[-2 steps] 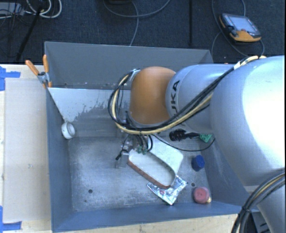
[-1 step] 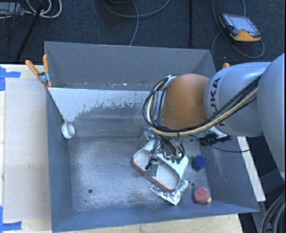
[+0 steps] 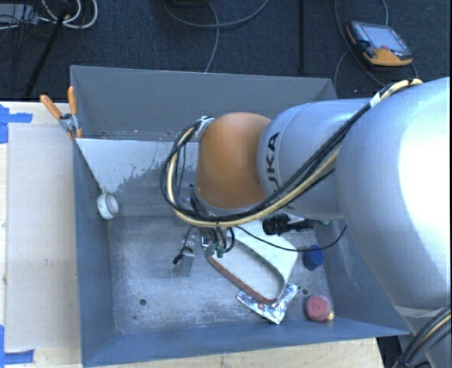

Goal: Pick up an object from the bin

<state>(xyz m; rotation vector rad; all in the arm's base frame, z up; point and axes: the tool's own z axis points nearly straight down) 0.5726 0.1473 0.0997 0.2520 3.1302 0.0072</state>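
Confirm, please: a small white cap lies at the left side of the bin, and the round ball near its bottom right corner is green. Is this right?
Not fully. The round ball near the bottom right corner of the bin is pinkish red, not green, as the camera view shows. The small white cap does lie at the left side.

Arm [image 3: 379, 205] cut off at right. White sheet [image 3: 278, 259], blue thing [image 3: 312, 258] partly hidden under arm. Gripper [image 3: 185, 260] mostly under orange cover [image 3: 226, 159].

In the grey metal bin [image 3: 126, 290], a small white cylinder [image 3: 107, 204] lies at nine o'clock; a crumpled silver foil wrapper [image 3: 268, 305], a pinkish-red ball [image 3: 318, 307] and a small blue piece [image 3: 312, 258] lie around five o'clock.
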